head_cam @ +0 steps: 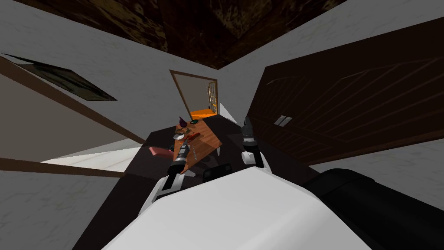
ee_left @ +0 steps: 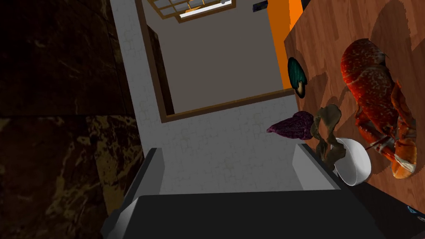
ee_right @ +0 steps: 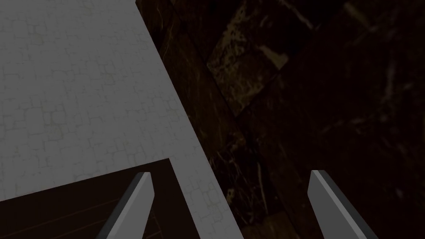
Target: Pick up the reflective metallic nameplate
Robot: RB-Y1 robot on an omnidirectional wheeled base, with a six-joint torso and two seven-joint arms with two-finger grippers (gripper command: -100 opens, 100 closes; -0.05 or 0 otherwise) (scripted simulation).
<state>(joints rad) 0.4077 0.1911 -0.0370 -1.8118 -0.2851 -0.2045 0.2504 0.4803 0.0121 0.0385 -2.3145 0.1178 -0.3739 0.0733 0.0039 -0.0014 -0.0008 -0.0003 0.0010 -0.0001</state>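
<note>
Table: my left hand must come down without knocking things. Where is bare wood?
The table is bare between the teal object and the red lobster. Crowded: white bowl, brown twisted piece and purple lump beside the lobster.

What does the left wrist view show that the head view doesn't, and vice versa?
Left wrist view: the left tool, fingers open, and close-up tabletop shapes: speckled red lobster-like figure, round white bowl, teal mussel shell. Head view: the right tool raised beside a dark wood-panelled surface with pale door handles; a pink flat object beside the brown wooden table. Both: that table, the brown-framed doorway, orange floor.
</note>
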